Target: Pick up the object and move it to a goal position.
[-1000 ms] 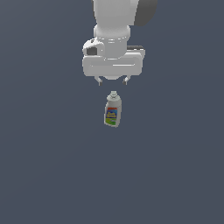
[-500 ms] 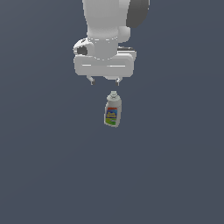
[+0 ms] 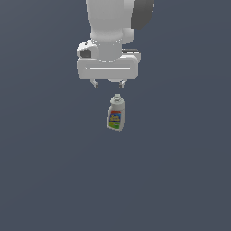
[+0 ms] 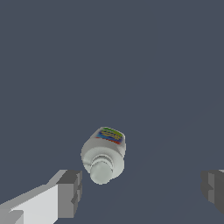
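The gripper (image 3: 108,84) hangs wide open and empty, with the plastic bottle (image 3: 116,114) just beyond it at six o'clock in the exterior view. The bottle looks light, rigid and smooth; pinching its labelled body seems safer than the narrow cap (image 4: 101,170).

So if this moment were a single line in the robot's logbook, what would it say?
phase: approach | gripper: open, above bottle, no contact | bottle: on the floor, not grasped | goal: not visible

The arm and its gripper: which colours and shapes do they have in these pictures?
The arm is a smooth white cylinder with a dark grey rounded joint cover. The gripper has a wide white boxy body and two short grey fingers, blocky at the tips. No cables or markings show.
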You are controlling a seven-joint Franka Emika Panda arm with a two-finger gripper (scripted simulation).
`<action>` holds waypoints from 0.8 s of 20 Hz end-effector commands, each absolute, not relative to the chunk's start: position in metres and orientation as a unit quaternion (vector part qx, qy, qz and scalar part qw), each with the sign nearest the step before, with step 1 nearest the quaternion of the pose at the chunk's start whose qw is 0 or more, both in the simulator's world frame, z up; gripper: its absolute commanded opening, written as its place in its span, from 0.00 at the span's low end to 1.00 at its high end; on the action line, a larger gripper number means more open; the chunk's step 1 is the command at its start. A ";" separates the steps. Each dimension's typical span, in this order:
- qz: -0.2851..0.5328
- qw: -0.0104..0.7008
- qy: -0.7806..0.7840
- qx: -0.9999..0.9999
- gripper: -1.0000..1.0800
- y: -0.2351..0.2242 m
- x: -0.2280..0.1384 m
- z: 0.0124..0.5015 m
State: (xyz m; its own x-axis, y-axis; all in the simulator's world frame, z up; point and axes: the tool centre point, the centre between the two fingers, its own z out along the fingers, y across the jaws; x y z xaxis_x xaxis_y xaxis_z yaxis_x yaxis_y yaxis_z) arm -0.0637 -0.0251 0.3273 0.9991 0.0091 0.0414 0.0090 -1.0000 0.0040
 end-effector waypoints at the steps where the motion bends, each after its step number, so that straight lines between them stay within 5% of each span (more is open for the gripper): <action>1: 0.020 0.002 0.020 1.000 0.96 -0.024 -0.064 0.326; 16: 0.014 0.004 0.188 0.982 0.96 -0.016 -0.071 0.312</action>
State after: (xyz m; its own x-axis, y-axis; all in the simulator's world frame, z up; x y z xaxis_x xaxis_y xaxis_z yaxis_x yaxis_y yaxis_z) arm -0.0702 -0.0169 0.3135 0.9430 0.3315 0.0271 0.3313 -0.9434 0.0118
